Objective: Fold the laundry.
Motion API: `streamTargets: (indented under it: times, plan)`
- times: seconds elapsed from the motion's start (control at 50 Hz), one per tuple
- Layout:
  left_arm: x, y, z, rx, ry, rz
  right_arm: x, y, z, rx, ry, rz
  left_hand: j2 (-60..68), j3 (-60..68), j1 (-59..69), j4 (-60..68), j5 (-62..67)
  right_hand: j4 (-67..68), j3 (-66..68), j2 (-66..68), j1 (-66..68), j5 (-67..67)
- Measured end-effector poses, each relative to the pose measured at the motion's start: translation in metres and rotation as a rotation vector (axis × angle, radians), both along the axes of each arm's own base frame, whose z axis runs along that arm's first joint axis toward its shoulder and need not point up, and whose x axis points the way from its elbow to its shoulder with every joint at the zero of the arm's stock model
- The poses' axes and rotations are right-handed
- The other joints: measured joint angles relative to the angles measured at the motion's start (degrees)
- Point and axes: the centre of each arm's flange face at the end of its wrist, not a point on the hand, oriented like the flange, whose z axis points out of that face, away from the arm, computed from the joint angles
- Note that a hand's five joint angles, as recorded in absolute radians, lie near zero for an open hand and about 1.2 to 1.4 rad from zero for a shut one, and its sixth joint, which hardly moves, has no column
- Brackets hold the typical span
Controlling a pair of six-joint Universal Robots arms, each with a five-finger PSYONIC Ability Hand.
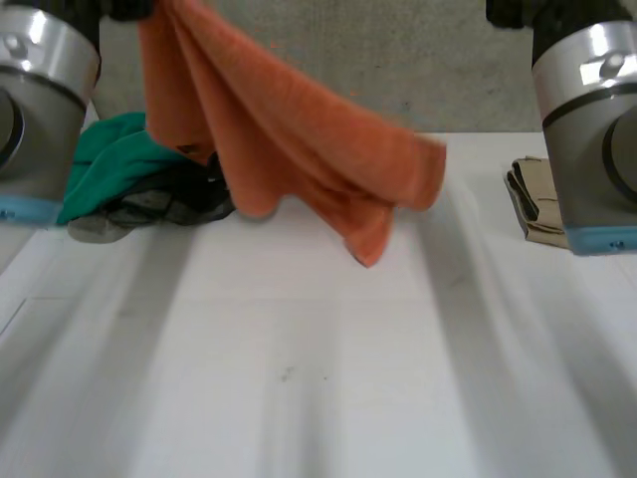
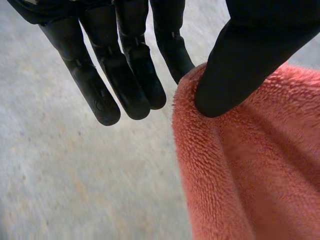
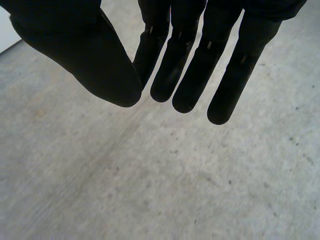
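An orange towel (image 1: 289, 149) hangs above the white table (image 1: 318, 378), held up from its top at the left arm's side, and its lower corners dangle just over the tabletop. In the left wrist view my left hand (image 2: 125, 75) pinches the towel's edge (image 2: 240, 170) between its thumb and a straight finger, while the other fingers stay straight beside the cloth. My right hand (image 3: 200, 60) is up in the air in front of the grey wall. Its fingers are straight, its thumb is drawn in against them, and nothing is between them.
A pile of laundry lies at the table's far left: a green cloth (image 1: 109, 159) over dark grey pieces (image 1: 159, 204). A folded tan cloth (image 1: 537, 199) sits at the far right. Both grey arms flank the head view.
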Motion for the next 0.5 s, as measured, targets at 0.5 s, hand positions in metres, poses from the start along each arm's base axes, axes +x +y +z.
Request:
streamTargets:
  times: [0.5]
  plan:
    - [0.008,0.093,-0.103,0.217,-0.334,-0.163,0.003,-0.005,-0.175,0.832,0.303,0.153,0.1,0.0,0.0,0.0,0.0,-52.3,-52.2,-51.0,-39.8,-53.9]
